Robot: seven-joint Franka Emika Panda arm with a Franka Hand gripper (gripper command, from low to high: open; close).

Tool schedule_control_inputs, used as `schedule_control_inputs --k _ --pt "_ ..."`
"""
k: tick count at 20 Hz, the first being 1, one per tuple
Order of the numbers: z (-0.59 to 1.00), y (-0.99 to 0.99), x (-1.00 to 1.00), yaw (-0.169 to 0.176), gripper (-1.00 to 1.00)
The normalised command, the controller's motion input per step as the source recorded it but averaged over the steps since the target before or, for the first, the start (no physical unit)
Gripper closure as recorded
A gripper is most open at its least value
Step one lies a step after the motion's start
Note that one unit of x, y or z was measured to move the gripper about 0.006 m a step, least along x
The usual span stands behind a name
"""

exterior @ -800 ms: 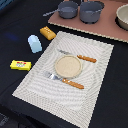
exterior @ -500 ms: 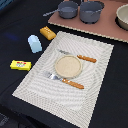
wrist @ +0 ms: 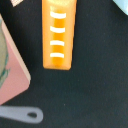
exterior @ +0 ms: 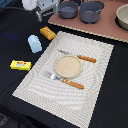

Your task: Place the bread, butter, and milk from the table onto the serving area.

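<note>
The bread (exterior: 47, 33), a golden-orange loaf with pale scored lines, lies on the dark table just off the far-left corner of the serving area (exterior: 95, 75), a beige striped placemat. It shows at the top of the wrist view (wrist: 59, 32). The milk (exterior: 34, 43), a pale-blue block, stands close beside the loaf; a corner of it shows in the wrist view (wrist: 122, 5). The butter (exterior: 20, 64), a yellow packet, lies further toward the exterior view's left. My gripper (exterior: 42, 14) hangs above the table just beyond the bread. Its fingers do not show clearly.
A tan plate (exterior: 68, 65) sits mid-mat between orange-handled cutlery (exterior: 86, 58), (exterior: 73, 83). A pinkish-brown board (exterior: 107, 27) with grey pots (exterior: 68, 8), (exterior: 92, 10) stands behind the mat; its edge (wrist: 10, 70) and a grey handle (wrist: 20, 114) show in the wrist view.
The bread, milk and butter lie where they were. The arm has come down and the gripper has turned.
</note>
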Motion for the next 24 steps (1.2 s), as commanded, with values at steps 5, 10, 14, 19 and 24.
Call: schedule_control_inputs --k 5,10,14,19,24 --pt "-0.61 0.00 -0.05 -0.034 -1.00" --pt "-0.42 0.07 -0.11 -0.007 -1.00" --pt "-0.41 0.17 -0.07 0.000 -1.00" --pt "-0.43 0.20 -0.09 -0.001 -1.00" --pt "-0.42 0.15 -0.21 0.000 -1.00"
